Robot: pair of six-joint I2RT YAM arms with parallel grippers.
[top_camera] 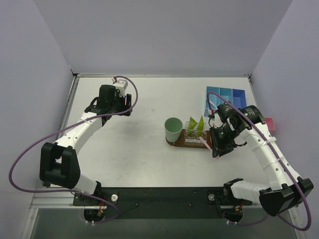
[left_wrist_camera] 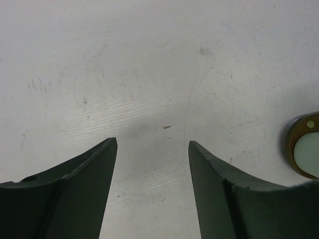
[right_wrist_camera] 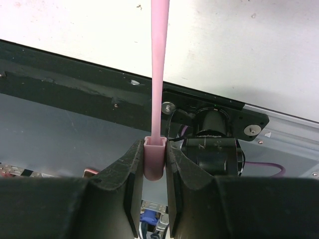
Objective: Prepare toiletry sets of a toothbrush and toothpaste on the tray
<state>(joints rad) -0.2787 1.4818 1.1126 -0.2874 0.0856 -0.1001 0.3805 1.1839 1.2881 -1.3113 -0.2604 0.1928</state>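
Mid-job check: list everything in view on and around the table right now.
table: one, white, under everything
tray: one, dark brown, centre-right of table
cup: one, mint green, at tray's left end
toothpaste tubes: two visible, lime green, on tray beside cup
toothbrush: one, pink, clamped in right claw
compartment bin: one, blue, far right
shallow box: one, pink, right edge, mostly hidden
left claw: open, over table, far left
right claw: shut on toothbrush, at tray's right end
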